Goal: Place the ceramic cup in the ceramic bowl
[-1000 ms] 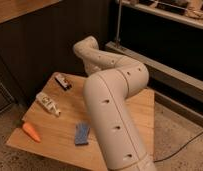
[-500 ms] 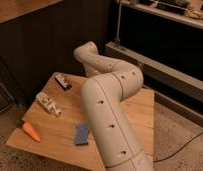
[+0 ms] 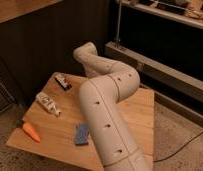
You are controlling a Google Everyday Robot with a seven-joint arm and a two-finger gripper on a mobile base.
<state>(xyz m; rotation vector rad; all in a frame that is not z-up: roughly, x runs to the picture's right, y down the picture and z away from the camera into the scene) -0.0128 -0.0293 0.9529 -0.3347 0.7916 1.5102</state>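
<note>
My white arm (image 3: 107, 105) fills the middle of the camera view. It rises from the bottom edge, bends at an elbow (image 3: 122, 80) and reaches back over the wooden table (image 3: 142, 112) to its far end (image 3: 85, 51). The gripper is not in view; it lies beyond the arm's far end. The blue ceramic cup and the orange-red ceramic bowl do not show; the arm may hide them.
On the table's left half lie an orange carrot (image 3: 31, 131), a flat blue sponge (image 3: 82, 134), a pale bottle on its side (image 3: 48, 104) and a dark packet (image 3: 63, 81). A dark wall stands behind, a low metal shelf (image 3: 160, 70) at the right.
The arm has shifted slightly to the left over the table. The things on the table have not moved.
</note>
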